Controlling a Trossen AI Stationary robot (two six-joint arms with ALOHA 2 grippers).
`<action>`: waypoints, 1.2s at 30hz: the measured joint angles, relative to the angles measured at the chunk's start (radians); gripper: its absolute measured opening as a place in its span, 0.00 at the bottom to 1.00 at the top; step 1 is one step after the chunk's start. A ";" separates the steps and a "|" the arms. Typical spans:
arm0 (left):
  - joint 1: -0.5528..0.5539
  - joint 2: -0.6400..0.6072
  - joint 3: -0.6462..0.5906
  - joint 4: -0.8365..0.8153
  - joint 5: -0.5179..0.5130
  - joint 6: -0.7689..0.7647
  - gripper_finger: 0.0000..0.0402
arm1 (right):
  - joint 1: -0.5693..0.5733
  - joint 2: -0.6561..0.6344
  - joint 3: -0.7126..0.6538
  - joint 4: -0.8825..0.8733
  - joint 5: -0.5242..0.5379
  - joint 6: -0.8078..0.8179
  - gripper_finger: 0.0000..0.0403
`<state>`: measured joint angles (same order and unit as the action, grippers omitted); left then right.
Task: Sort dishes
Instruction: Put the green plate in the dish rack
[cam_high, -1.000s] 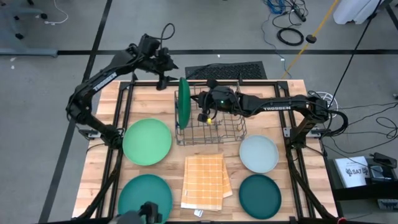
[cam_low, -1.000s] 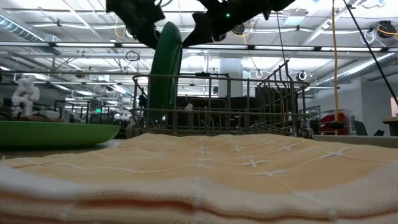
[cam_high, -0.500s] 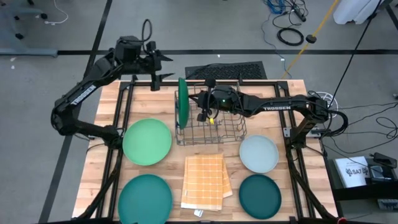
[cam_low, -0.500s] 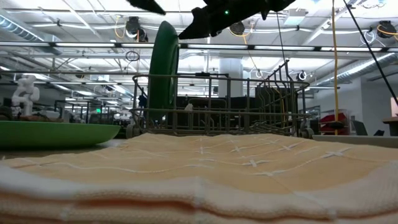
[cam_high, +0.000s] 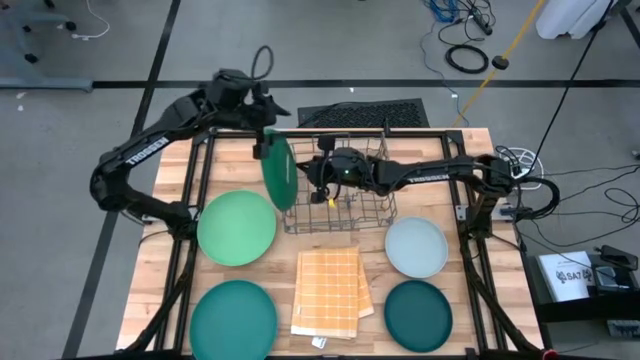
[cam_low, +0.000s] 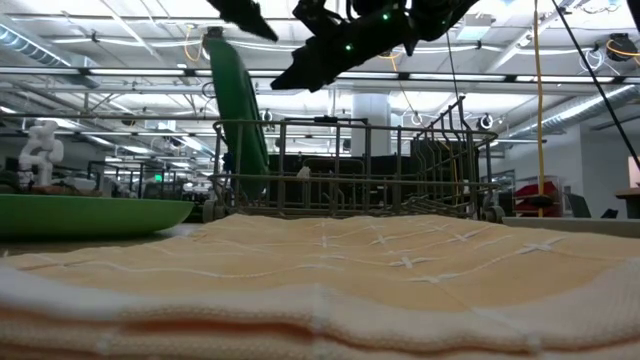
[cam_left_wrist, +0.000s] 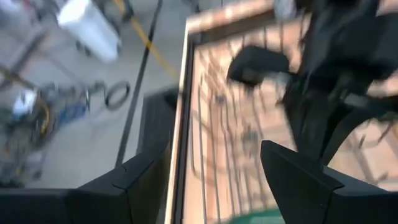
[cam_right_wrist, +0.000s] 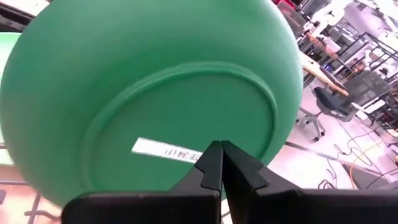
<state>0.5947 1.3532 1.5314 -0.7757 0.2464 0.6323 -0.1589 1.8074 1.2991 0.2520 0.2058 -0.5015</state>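
The mid green plate (cam_high: 277, 171) leans outward at the wire rack's (cam_high: 362, 207) left end. The right gripper (cam_high: 316, 172), fingers together, should press its underside gently; the left gripper (cam_high: 262, 130), fingers apart above its rim, can steady it upright.

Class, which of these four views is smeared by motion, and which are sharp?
Left wrist view: streaked throughout, the wire rack smeared. Right wrist view: mid green plate crisp, its label readable. High view: sharp overall. Low view: checked cloth soft up close.
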 joint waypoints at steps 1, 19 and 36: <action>-0.002 0.009 0.000 -0.021 -0.024 0.000 0.65 | 0.000 0.001 0.000 -0.001 0.000 0.004 0.00; -0.008 -0.037 0.000 0.031 -0.085 0.000 0.65 | -0.001 -0.001 0.000 0.007 0.008 -0.009 0.00; -0.013 -0.132 0.001 -0.361 -0.171 -0.066 0.65 | -0.001 -0.119 0.000 -0.047 0.006 -0.034 0.00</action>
<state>0.5819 1.2213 1.5322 -1.1364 0.0758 0.5661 -0.1596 1.6882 1.2987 0.2055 0.2123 -0.5358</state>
